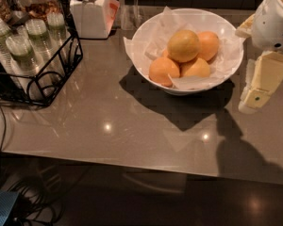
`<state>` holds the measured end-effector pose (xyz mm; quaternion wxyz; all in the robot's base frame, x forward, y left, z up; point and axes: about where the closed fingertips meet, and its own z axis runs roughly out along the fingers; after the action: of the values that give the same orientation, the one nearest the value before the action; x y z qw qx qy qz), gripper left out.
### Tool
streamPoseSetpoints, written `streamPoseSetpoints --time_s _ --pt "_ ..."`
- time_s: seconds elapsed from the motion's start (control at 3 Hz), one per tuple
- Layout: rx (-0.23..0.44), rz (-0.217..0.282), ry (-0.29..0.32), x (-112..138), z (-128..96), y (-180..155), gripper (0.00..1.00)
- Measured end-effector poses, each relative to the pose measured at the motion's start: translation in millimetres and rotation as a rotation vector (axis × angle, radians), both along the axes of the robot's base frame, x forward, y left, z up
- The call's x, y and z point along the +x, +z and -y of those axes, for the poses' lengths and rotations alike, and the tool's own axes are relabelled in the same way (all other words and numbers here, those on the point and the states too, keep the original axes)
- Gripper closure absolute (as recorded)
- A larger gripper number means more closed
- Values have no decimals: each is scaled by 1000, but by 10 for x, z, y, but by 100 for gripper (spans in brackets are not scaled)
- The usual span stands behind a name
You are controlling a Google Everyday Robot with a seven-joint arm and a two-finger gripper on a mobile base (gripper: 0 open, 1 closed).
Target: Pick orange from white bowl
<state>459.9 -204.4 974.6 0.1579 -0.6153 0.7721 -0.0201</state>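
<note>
The orange (183, 45) is the largest, yellowest fruit and sits on top of the pile in the white bowl (155, 76), which is lined with crinkled white paper. Three deeper orange fruits lie around and under it. The bowl stands at the back middle of the grey table. My gripper (245, 69) is at the right edge of the view, just right of the bowl's rim and apart from the fruit. Its cream fingers (262, 81) stand apart with nothing between them.
A black wire rack (42, 74) holding several green-lidded cups stands at the back left. A white lidded jar (89, 11) is behind it, left of the bowl. Cables (33, 197) lie on the floor below the table's front edge.
</note>
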Motion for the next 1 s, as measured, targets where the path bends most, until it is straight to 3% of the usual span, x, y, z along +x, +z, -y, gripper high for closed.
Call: streamPoseSetpoints --time_s 0.33,0.67,1.0 --pt "19 1 20 211 -62 -19 0" --pt "45 -12 97 743 -359 -79 0" --pt "46 -12 97 745 -360 -78 0"
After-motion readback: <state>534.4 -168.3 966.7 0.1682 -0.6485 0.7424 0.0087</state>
